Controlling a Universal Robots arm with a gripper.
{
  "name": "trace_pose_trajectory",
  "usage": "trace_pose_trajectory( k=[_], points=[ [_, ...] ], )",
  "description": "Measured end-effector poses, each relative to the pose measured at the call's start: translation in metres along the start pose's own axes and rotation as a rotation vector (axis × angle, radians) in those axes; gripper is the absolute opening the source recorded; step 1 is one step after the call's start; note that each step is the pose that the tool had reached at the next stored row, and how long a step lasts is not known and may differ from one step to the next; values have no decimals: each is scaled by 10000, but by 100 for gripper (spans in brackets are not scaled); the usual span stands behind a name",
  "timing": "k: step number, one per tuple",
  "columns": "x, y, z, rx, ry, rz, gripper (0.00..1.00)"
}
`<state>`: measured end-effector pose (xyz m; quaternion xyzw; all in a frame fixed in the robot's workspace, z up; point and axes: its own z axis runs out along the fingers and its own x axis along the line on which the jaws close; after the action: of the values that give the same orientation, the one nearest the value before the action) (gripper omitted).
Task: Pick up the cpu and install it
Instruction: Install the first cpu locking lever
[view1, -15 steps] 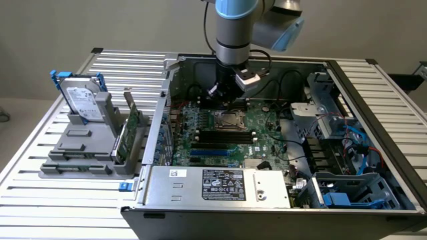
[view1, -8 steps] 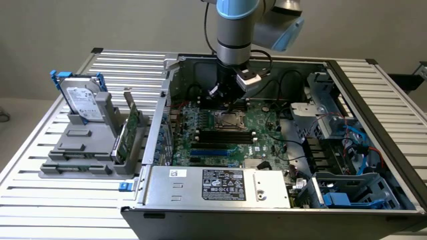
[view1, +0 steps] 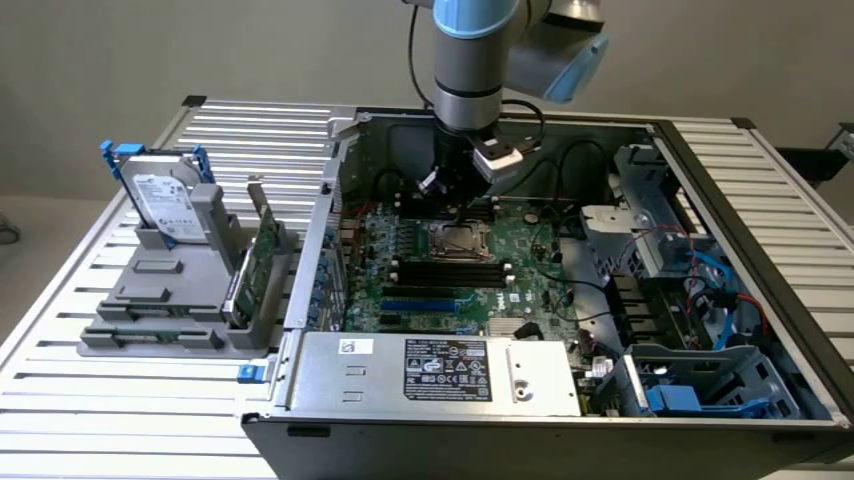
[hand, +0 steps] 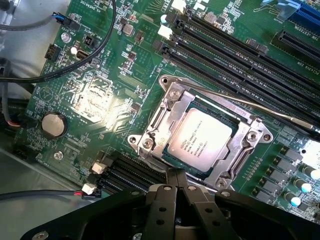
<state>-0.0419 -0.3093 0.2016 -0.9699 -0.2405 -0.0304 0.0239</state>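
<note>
we are finding the cpu (hand: 200, 141) already lying flat in its socket (hand: 165, 107) on the motherboard (view1: 534, 270), inside the open computer case (view1: 747, 290). the gripper (hand: 175, 175) is hovering just beside the socket, fingers clenched together and grasping nothing. we are judging the placing step as done; the thin latch lever (hand: 250, 105) is appearing unlocked.

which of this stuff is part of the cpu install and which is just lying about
Part of the job:
- cpu, seated in the socket
- socket frame on the motherboard
- tool, shut, just above the socket's edge

Lying about:
- hard drive in the grey holder
- green circuit card
- power supply
</note>
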Motion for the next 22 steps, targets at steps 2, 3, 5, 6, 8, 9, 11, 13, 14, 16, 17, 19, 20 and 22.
trace_pose_trajectory(
  k=[2, 3, 5, 6, 8, 9, 11, 13, 14, 16, 17, 19, 20, 22],
  points=[
    [3, -2, -37, 2, 2, 1, 11],
    [4, -2, -62, 2, -1, 2, 11],
    [5, -5, -110, 11, -14, 2, 11],
    [5, -6, -129, 18, -31, 3, 11],
    [-1, -11, -149, 45, -84, 7, 11],
    [-6, -14, -151, 67, -120, 10, 11],
    [-22, -22, -153, 107, -202, 16, 11],
    [-39, -31, -154, 148, -283, 22, 11],
    [-46, -34, -154, 164, -311, 24, 11],
    [-49, -39, -154, 176, -333, 25, 11],
    [-46, -46, -153, 177, -332, 25, 11],
    [-36, -65, -152, 177, -333, 26, 11],
    [-30, -76, -151, 179, -331, 25, 11],
    [-25, -85, -151, 177, -334, 25, 11]
  ],
)
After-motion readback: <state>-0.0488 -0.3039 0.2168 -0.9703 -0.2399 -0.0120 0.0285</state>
